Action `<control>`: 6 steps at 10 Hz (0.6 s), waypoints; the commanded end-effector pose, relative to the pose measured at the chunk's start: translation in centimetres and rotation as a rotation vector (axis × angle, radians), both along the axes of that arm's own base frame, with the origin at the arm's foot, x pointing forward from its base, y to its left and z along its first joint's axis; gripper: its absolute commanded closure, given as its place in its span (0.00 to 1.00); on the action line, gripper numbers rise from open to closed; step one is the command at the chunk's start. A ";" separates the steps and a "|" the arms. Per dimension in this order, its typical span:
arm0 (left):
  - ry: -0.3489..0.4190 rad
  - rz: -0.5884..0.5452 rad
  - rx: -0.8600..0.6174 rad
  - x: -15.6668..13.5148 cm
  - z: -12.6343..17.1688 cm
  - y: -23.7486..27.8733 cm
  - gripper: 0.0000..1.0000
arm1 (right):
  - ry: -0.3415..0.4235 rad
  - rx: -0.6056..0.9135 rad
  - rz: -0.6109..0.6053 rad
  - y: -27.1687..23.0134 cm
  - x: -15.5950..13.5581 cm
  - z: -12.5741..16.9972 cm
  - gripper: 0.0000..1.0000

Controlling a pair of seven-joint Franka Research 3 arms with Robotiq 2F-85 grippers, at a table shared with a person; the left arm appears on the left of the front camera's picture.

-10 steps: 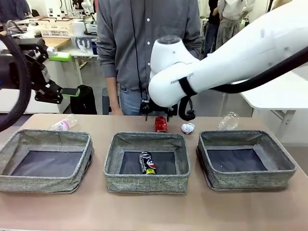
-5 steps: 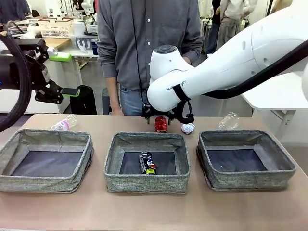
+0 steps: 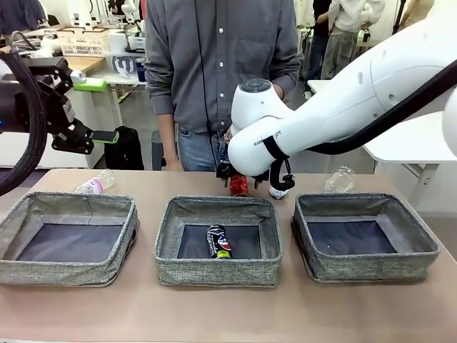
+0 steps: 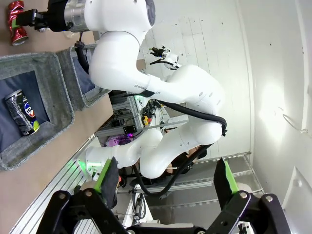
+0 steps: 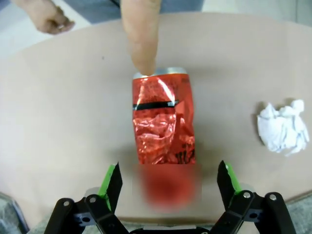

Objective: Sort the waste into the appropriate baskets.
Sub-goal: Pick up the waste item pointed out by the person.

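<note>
Firstly, red can (image 3: 238,186): dented, it lay on its side on the table (image 3: 214,314) just behind the middle basket (image 3: 218,275), near that basket's far wall.
Right gripper (image 5: 168,178): its claw was spread wide and empty. In the right wrist view one green-padded finger (image 5: 113,181) lay to each side of the red can's (image 5: 163,119) near end, with a gap on both sides. The near end was blurred.
Person's finger (image 5: 141,39): it pointed down at the red can, with the tip at the can's far rim. Whether it touched, I could not tell.
Person's other hand (image 5: 48,19): loosely closed, it was beyond the can, farther from the middle basket.
Dark can (image 3: 218,241): it lay on its side on the dark bottom of the middle basket, about midway between the side walls.
Crumpled ball (image 3: 278,191): it sat behind the middle basket's far right corner, beside the red can but apart from it.
Left bottle (image 3: 94,184): it lay on the table well to the left of the middle basket, behind the left basket (image 3: 64,271).
Right bottle (image 3: 340,179): it lay well to the right of the middle basket, behind the right basket (image 3: 371,268).
Left gripper (image 3: 96,111): it was raised high, well to the left of the middle basket. Its claw was spread and empty, and it touched nothing.
</note>
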State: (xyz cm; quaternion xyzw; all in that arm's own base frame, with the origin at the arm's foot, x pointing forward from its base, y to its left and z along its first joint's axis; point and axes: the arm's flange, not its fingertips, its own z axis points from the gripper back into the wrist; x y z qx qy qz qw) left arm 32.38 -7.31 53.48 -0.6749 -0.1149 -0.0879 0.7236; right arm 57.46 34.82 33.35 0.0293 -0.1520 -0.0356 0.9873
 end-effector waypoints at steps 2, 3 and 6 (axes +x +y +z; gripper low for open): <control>0.009 0.007 -0.024 -0.1 0.5 -0.2 0.00 | -0.084 0.023 0.044 -0.2 0.3 -1.9 0.00; 0.009 0.007 -0.024 -0.1 0.5 -0.2 0.00 | -0.072 0.020 0.045 -0.1 0.4 -2.3 0.00; 0.009 0.007 -0.024 -0.1 0.5 -0.2 0.00 | -0.081 0.008 0.055 -0.2 0.5 -2.4 0.00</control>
